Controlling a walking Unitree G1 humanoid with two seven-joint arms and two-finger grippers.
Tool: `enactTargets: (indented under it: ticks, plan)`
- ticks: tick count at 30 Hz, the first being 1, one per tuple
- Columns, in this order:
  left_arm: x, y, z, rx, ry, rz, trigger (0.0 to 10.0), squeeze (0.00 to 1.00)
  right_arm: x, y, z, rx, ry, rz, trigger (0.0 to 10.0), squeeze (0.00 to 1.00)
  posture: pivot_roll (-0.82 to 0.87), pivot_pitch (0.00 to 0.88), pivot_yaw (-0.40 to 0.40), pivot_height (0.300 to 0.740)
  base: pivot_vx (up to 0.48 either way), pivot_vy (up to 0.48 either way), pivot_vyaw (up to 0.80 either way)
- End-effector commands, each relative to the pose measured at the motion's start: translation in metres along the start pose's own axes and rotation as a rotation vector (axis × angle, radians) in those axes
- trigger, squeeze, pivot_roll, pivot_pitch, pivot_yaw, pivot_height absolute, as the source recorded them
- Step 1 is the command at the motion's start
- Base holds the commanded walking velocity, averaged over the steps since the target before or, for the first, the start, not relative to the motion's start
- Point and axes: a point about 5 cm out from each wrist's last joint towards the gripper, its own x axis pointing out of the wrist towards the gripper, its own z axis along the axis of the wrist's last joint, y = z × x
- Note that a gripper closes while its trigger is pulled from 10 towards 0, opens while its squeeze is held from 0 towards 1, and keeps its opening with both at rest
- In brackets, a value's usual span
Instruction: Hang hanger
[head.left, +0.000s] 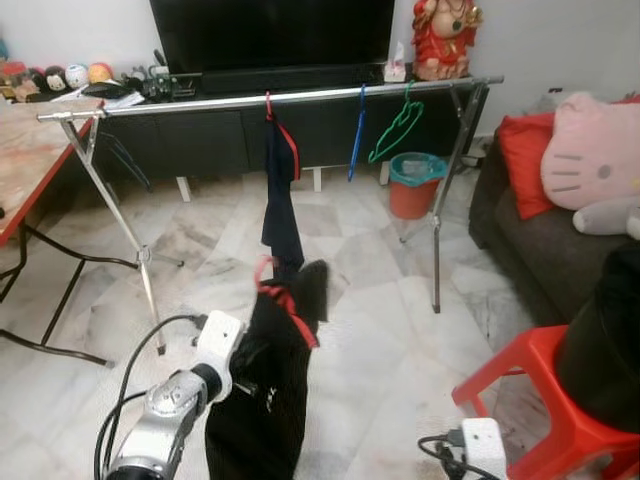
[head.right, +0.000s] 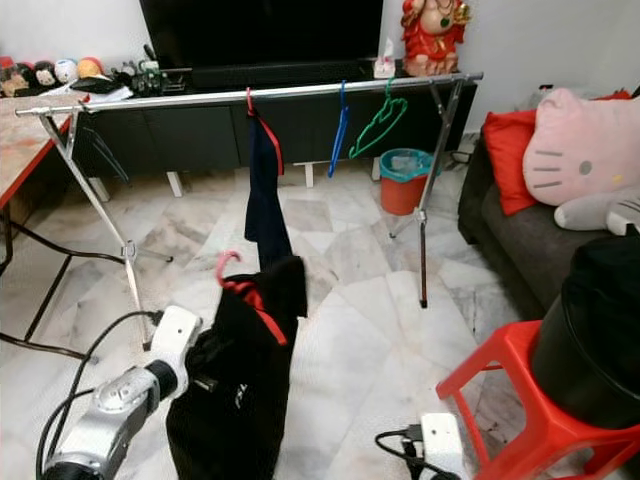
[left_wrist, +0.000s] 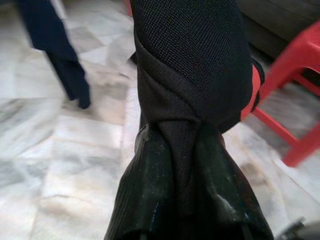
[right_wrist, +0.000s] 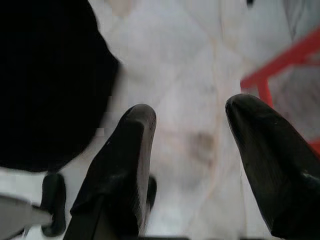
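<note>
Glossy veined marble floor (head.left: 400, 330) beneath; left gripper (left_wrist: 182, 165) fingers (left_wrist: 150, 200) pinched on ribbed black garment (head.left: 265, 390) with red hanger (head.left: 285, 300) above; right gripper (right_wrist: 190, 145) fingers spread, empty.

Matt black knit cloth garment (left_wrist: 190, 65) sits pinched between glossy black plastic fingers (left_wrist: 150, 200); shiny metal rail (head.left: 270, 98), polished marble floor (head.left: 370, 320), glossy red plastic stool (head.left: 540, 400).

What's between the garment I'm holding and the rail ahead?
Bare marble floor, plus a navy garment hanging from the rail straight ahead of the held black garment, seen in both eye views.
</note>
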Motion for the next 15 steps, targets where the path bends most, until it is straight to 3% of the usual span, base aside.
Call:
enactTargets:
  ticks: [1, 3, 5, 11, 15]
  plan:
    - [0.003, 0.002, 0.031, 0.054, -0.079, -0.068, 10.0, 0.00, 0.015, -0.002, 0.074, -0.070, -0.241, 0.065, 10.0, 0.00, -0.12, 0.000, 0.031, 0.740, 0.000, 0.000, 0.00]
    - [0.004, 0.001, 0.045, 0.069, -0.107, -0.123, 10.0, 0.00, 0.015, -0.001, 0.105, -0.111, -0.355, 0.108, 10.0, 0.00, -0.12, 0.000, 0.034, 0.740, 0.000, 0.000, 0.00]
    - [0.005, -0.002, 0.059, 0.077, -0.128, -0.189, 10.0, 0.00, 0.010, 0.000, 0.116, -0.139, -0.423, 0.129, 10.0, 0.00, -0.13, 0.000, 0.038, 0.740, 0.000, 0.000, 0.00]
    - [0.009, -0.009, 0.085, 0.096, -0.166, -0.304, 10.0, 0.00, -0.001, 0.005, 0.133, -0.106, -0.535, 0.212, 10.0, 0.00, -0.14, 0.000, 0.051, 0.740, 0.000, 0.000, 0.00]
    - [0.012, -0.011, 0.098, 0.089, -0.182, -0.342, 10.0, 0.00, -0.010, 0.007, 0.132, -0.141, -0.506, 0.300, 10.0, 0.00, -0.14, 0.000, 0.051, 0.740, 0.000, 0.000, 0.00]
